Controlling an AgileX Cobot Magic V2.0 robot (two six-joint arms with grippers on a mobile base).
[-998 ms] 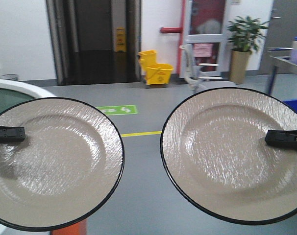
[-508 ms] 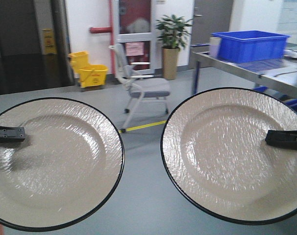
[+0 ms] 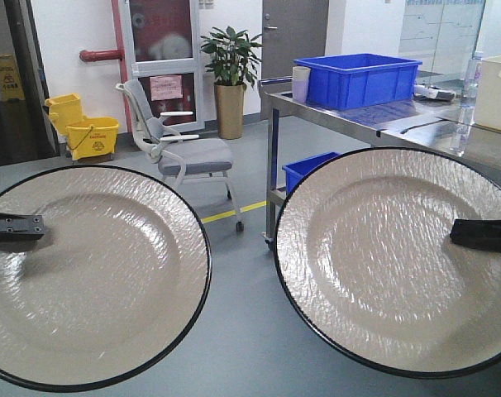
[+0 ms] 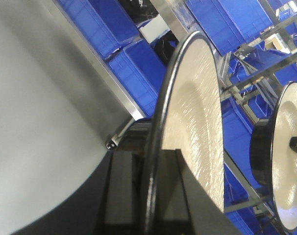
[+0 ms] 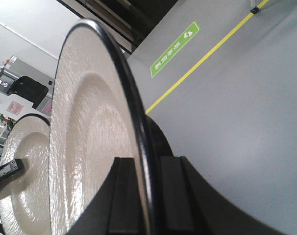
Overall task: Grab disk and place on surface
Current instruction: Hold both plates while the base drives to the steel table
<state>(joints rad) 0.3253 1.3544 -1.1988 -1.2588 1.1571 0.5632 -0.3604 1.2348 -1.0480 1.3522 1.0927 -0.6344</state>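
Observation:
Two beige disks with black rims are held nearly upright above the grey floor. My left gripper (image 3: 35, 225) is shut on the left rim of the left disk (image 3: 93, 281). In the left wrist view its two fingers (image 4: 121, 186) clamp the rim of that disk (image 4: 197, 112) edge-on. My right gripper (image 3: 459, 234) is shut on the right rim of the right disk (image 3: 383, 256). The right wrist view shows the same grip (image 5: 144, 171) on its disk (image 5: 85, 137). The surface (image 3: 399, 120), a glossy reflective table top, stands at the back right, beyond the right disk.
A blue bin (image 3: 358, 78) and a cup (image 3: 301, 83) sit on the table, and another blue bin (image 3: 312, 169) is under it. A grey office chair (image 3: 188, 153), a potted plant (image 3: 230, 74) and a yellow mop bucket (image 3: 89, 132) stand behind. Blue crates (image 4: 134, 73) fill a rack.
The whole background has slid left as the view swings right. The metal table and blue bin have come nearer. Both disks and grippers keep their places in the frame.

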